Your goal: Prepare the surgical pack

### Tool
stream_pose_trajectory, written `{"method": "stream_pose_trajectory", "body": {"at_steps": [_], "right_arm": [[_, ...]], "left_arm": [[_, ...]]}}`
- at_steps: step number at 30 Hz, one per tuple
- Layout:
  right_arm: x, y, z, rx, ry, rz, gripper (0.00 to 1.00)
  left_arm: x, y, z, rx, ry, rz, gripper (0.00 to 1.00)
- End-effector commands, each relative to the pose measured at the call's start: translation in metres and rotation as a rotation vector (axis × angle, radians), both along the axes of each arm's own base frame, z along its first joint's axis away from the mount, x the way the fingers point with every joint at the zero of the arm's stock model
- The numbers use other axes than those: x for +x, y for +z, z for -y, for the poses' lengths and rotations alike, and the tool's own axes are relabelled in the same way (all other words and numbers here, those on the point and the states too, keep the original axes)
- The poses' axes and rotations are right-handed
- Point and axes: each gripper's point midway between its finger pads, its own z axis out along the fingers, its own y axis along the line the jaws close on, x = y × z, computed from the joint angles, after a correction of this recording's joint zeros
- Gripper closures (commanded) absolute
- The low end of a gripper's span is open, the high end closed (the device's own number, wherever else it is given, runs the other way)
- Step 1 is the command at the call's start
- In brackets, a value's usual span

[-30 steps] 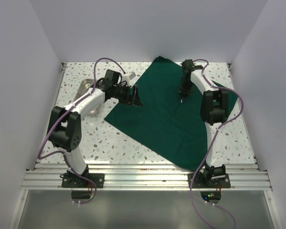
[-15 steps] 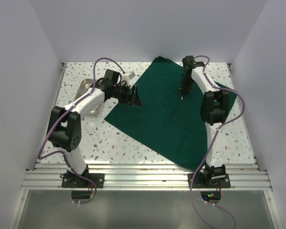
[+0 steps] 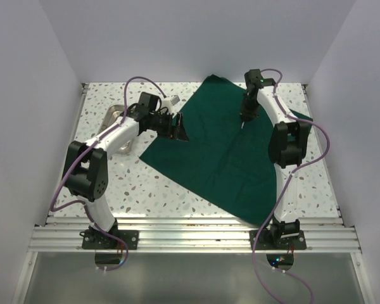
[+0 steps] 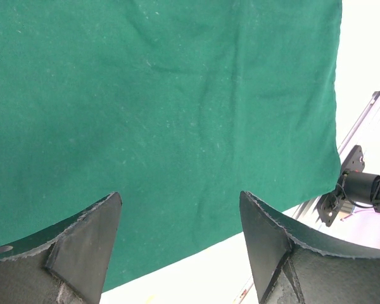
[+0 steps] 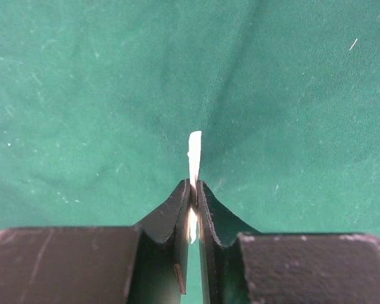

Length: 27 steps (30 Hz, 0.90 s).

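The surgical pack, a dark green drape (image 3: 228, 158), lies spread flat as a wide sheet over the middle and right of the table. It covers most of the left wrist view (image 4: 164, 114) and fills the right wrist view (image 5: 82, 95). My left gripper (image 3: 177, 130) is open and empty over the drape's left edge, its jaws wide apart (image 4: 180, 234). My right gripper (image 3: 242, 125) hangs over the drape's far part. It is shut (image 5: 193, 190) on a thin white gauze piece (image 5: 194, 152), seen edge-on and sticking out past the fingertips.
A small shiny metal tray (image 3: 116, 114) sits at the far left behind my left arm. White walls close in the table on three sides. The aluminium rail (image 3: 190, 237) with both arm bases runs along the near edge.
My right gripper has moved slightly toward the back of the table with the white piece still pinched. The left arm and the drape have not moved.
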Motion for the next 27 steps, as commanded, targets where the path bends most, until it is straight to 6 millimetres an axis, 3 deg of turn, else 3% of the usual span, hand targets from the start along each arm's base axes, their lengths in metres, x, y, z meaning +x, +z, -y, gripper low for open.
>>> {"method": "stream_pose_trajectory", "body": {"at_steps": [1,3,5,13,14,15,17,20,27], "right_arm": [[0.003,0.027,0.006,-0.011,0.008,0.061,0.86],[0.002,0.022,0.006,-0.009,0.011,0.052,0.85],[0.002,0.02,0.004,0.001,0.014,0.047,0.99],[0.004,0.024,0.004,-0.001,0.007,0.06,1.0],[0.004,0.023,0.006,-0.011,0.005,0.054,0.93],[0.005,0.021,0.007,-0.017,0.008,0.047,0.76],[0.005,0.013,0.006,-0.016,0.007,0.022,0.64],[0.005,0.002,0.004,-0.008,0.003,-0.003,0.61],[0.005,-0.015,0.005,-0.017,0.007,-0.02,0.66]], "left_arm": [[0.005,0.025,0.0,-0.036,-0.016,0.075,0.21],[0.003,0.024,0.0,-0.034,-0.019,0.072,0.21],[0.003,0.024,-0.001,-0.03,-0.02,0.076,0.21],[0.006,0.023,-0.001,-0.028,-0.02,0.075,0.2],[0.006,0.023,0.0,-0.029,-0.021,0.074,0.2],[0.006,0.024,0.0,-0.031,-0.021,0.073,0.2],[0.006,0.024,0.0,-0.029,-0.021,0.074,0.2],[0.005,0.021,-0.001,-0.026,-0.02,0.069,0.2],[0.005,0.021,-0.002,-0.025,-0.019,0.067,0.2]]}}
